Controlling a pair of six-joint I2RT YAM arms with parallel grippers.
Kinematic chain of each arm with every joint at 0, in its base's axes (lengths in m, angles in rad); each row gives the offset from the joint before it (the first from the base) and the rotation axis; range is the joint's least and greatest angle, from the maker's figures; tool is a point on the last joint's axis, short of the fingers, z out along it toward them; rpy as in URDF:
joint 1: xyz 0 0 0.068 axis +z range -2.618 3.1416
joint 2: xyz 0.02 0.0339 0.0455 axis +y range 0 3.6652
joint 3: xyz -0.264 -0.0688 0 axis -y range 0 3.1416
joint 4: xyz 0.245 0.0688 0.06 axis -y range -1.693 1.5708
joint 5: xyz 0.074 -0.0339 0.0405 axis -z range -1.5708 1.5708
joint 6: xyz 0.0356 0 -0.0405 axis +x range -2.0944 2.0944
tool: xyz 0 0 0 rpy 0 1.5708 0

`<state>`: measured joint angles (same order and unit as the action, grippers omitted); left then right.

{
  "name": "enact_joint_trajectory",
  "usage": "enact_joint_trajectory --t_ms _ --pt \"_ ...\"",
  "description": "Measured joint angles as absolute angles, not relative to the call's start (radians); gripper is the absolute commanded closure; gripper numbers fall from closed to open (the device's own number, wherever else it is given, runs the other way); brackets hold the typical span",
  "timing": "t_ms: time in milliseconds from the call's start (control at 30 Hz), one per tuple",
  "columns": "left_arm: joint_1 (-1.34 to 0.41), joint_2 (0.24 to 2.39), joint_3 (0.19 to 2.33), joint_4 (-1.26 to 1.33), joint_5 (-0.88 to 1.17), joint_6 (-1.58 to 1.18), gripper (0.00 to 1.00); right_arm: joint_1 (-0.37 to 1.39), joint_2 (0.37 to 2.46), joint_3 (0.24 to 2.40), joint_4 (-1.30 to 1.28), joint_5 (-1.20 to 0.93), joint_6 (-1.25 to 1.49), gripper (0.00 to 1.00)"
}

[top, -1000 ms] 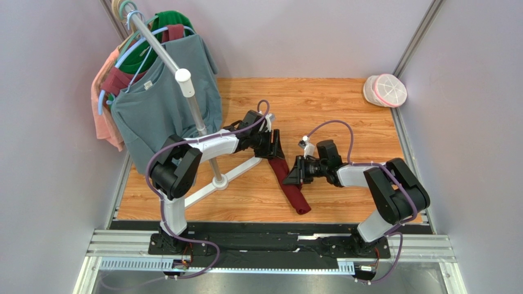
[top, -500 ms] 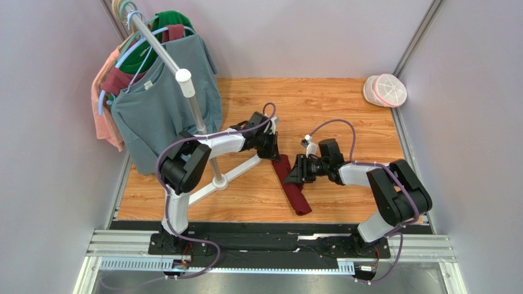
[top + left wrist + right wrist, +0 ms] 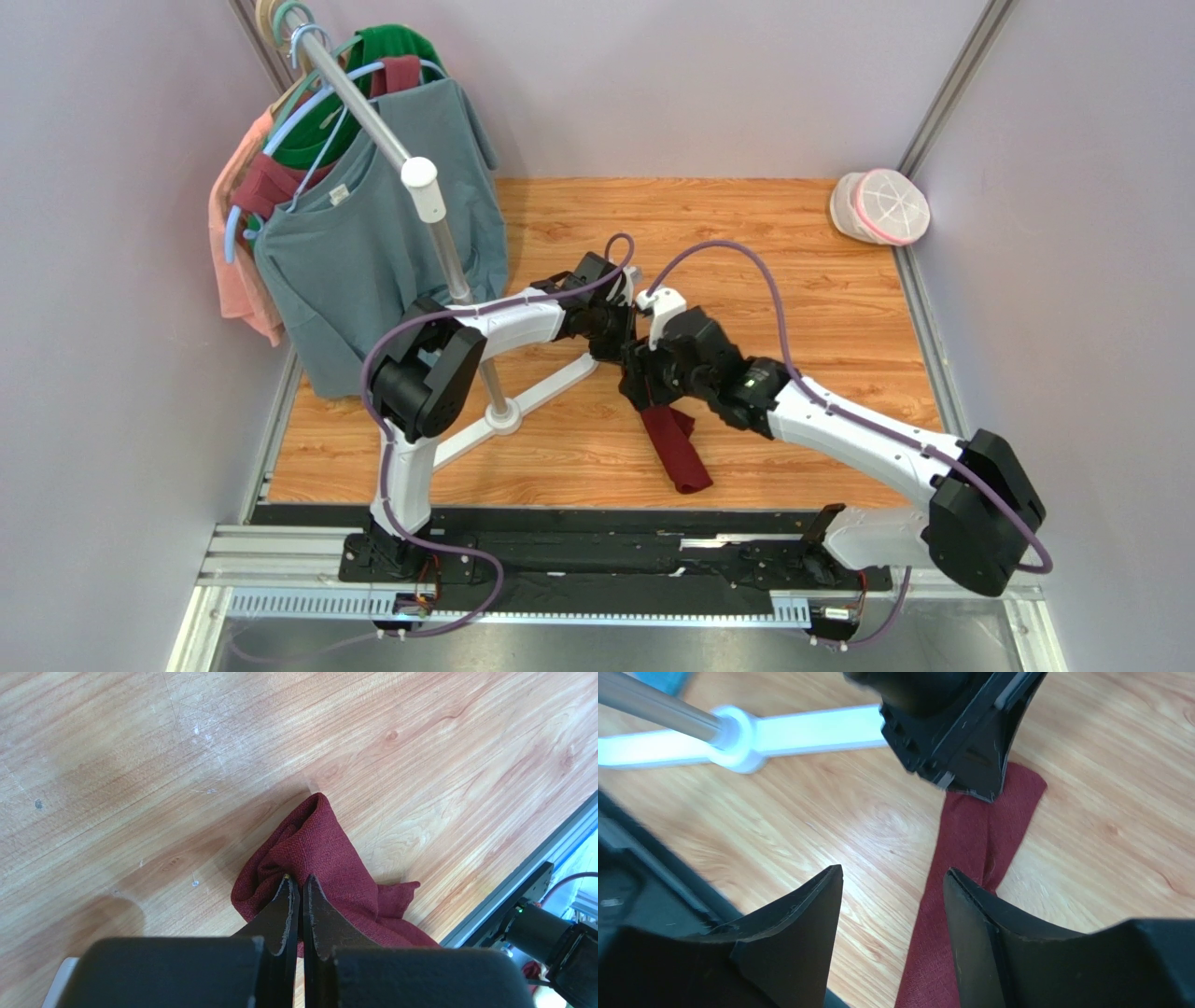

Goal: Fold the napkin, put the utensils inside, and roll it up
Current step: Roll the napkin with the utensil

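The napkin (image 3: 679,445), a soft, coarse-woven maroon cloth, lay as a long narrow strip on the wood-grain table (image 3: 786,252), bunched into wrinkled folds at its far end. The left gripper (image 3: 296,880) was pinched tight on that bunched end. The right gripper (image 3: 892,875) hung spread wide over the strip, holding nothing. A second before, the right gripper had been lower down at the strip; it had since risen and turned beside the left gripper.

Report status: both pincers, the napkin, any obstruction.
Left pincer shut on far end of napkin. Right pincer open over it. Napkin bunched into narrow strip, fork not seen. White rack base close alongside.
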<state>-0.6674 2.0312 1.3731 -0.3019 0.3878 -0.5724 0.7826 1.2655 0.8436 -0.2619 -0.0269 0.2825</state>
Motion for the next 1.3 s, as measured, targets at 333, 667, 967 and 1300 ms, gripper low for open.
enact_joint_trajectory --t_ms 333,667,967,1300 --pt "-0.667 2.035 1.383 -0.314 0.391 -0.573 1.00 1.032 1.427 0.844 -0.366 0.405 0.282 0.44" --pt "-0.668 2.035 1.385 -0.318 0.392 -0.573 1.00 1.060 1.506 0.844 -0.369 0.489 0.294 0.48" --pt "-0.668 2.035 1.390 -0.322 0.393 -0.573 1.00 1.062 1.583 0.844 -0.362 0.527 0.299 0.44" --pt "-0.672 2.035 1.406 -0.332 0.398 -0.572 0.79 1.070 1.650 0.854 -0.366 0.638 0.371 0.49"
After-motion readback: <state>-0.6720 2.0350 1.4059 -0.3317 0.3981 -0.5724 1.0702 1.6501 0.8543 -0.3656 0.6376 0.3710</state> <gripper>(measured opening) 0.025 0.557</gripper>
